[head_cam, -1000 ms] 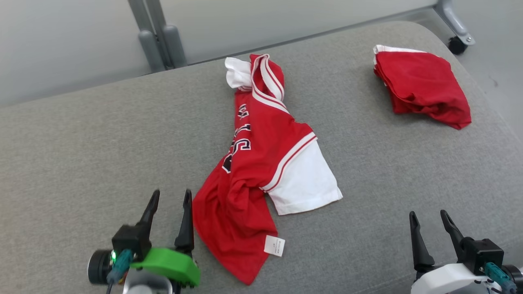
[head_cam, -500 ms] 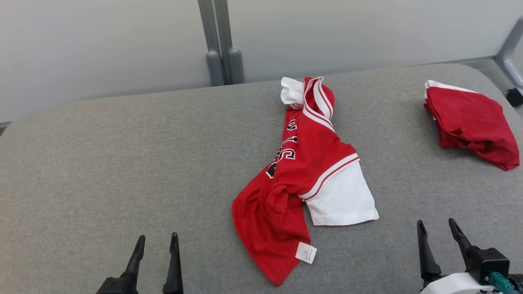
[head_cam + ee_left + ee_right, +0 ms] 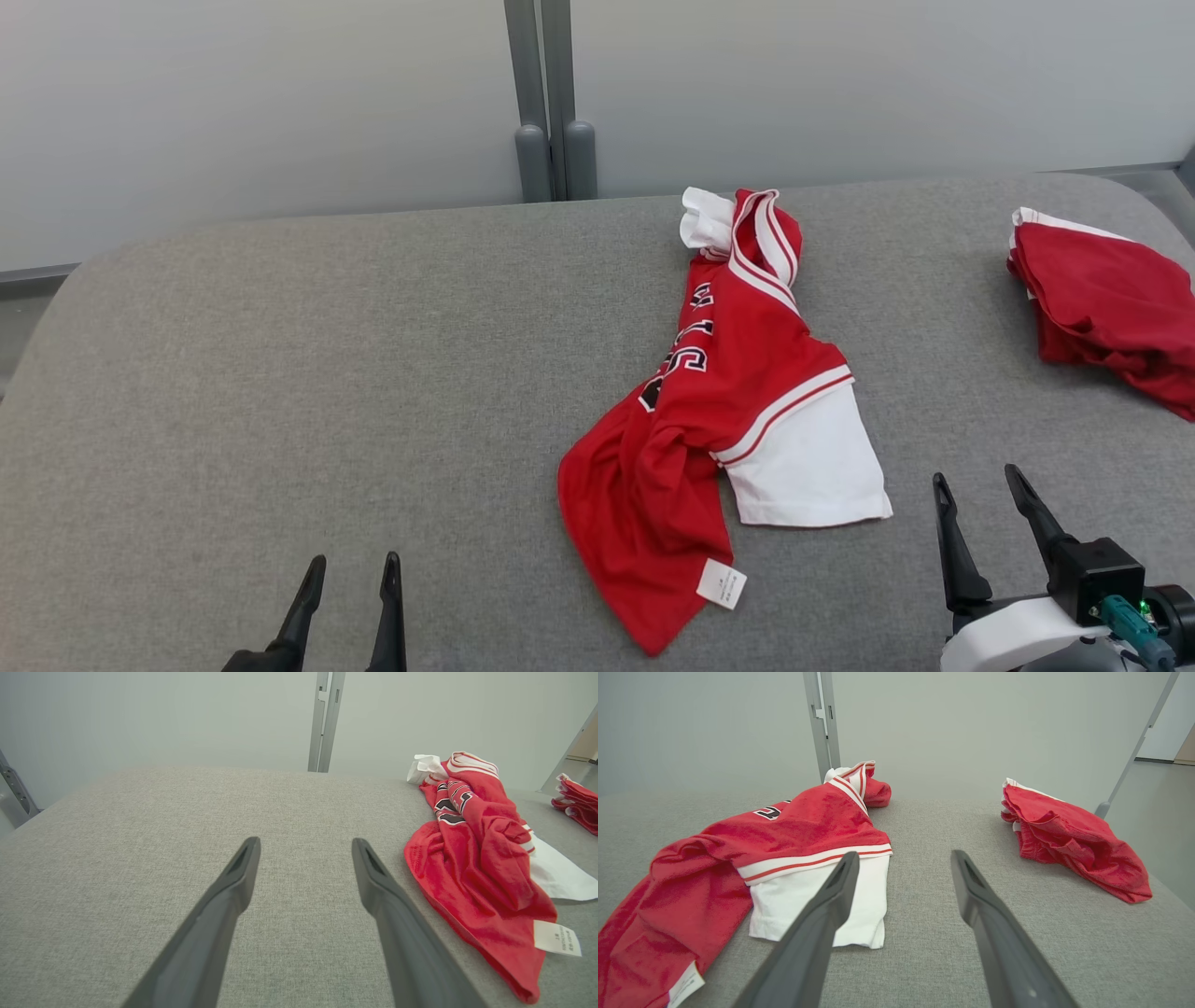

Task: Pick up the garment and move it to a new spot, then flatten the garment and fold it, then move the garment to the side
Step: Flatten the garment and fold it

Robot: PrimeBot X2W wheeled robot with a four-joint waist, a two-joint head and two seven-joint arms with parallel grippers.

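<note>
A crumpled red and white jersey [image 3: 728, 411] with black lettering lies bunched lengthwise on the grey padded table [image 3: 280, 373], right of centre. One white sleeve [image 3: 808, 467] spreads to its right, and a white tag [image 3: 721, 584] shows at its near end. My left gripper [image 3: 350, 574] is open at the table's near edge, left of the jersey [image 3: 472, 868] and apart from it. At the lower right my right gripper [image 3: 976, 485] is open too, just right of the sleeve [image 3: 817, 905], holding nothing.
A second red garment [image 3: 1111, 303], loosely folded, lies at the table's far right edge [image 3: 1069, 840]. A grey post [image 3: 551, 103] rises behind the table against a pale wall. Bare grey surface spreads across the table's left half.
The head camera has swung left and tilted, so the whole scene shifted right in view. The left gripper now shows lower in the frame. The jersey lies as before.
</note>
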